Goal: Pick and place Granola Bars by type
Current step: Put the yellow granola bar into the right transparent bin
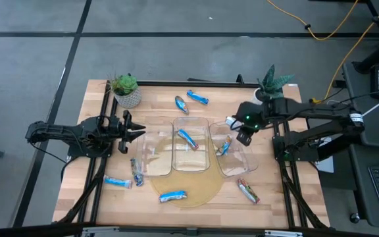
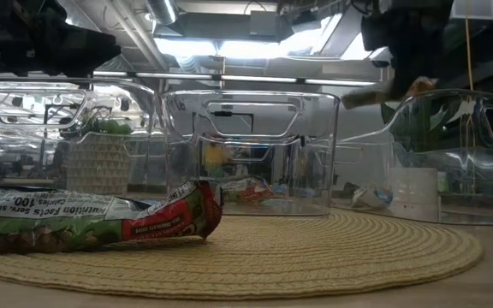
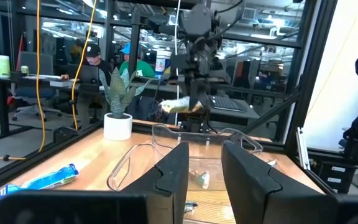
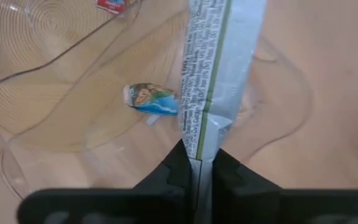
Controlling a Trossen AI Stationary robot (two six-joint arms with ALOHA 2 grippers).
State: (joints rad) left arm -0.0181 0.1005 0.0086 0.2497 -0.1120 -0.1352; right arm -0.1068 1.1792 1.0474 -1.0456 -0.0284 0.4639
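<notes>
My right gripper (image 1: 242,133) is shut on a silvery-and-green granola bar (image 4: 219,56) above the far edge of the right clear bin (image 1: 235,161). That bin holds one bar (image 4: 151,99). A blue bar (image 1: 187,138) lies in the middle bin (image 1: 191,164). The left bin (image 1: 151,158) looks empty. Loose bars lie on the table: two at the far side (image 1: 198,98) (image 1: 181,103), three near the left front (image 1: 137,171) (image 1: 117,182) (image 1: 173,195), and one at the right front (image 1: 247,191). My left gripper (image 1: 135,130) is open and empty beside the left bin. My right gripper pinches the bar's flat end seam (image 4: 199,149) between its two fingers. The fingers come from above. The bar is lifted clear over the right bin and sticks out from the fingertips (image 2: 371,98) toward the table's left.
The three bins stand on a round woven mat (image 1: 196,194). Two potted plants stand at the far edge, one left (image 1: 127,89) and one right (image 1: 272,82). People sit at desks in the room beyond the table (image 3: 92,59).
</notes>
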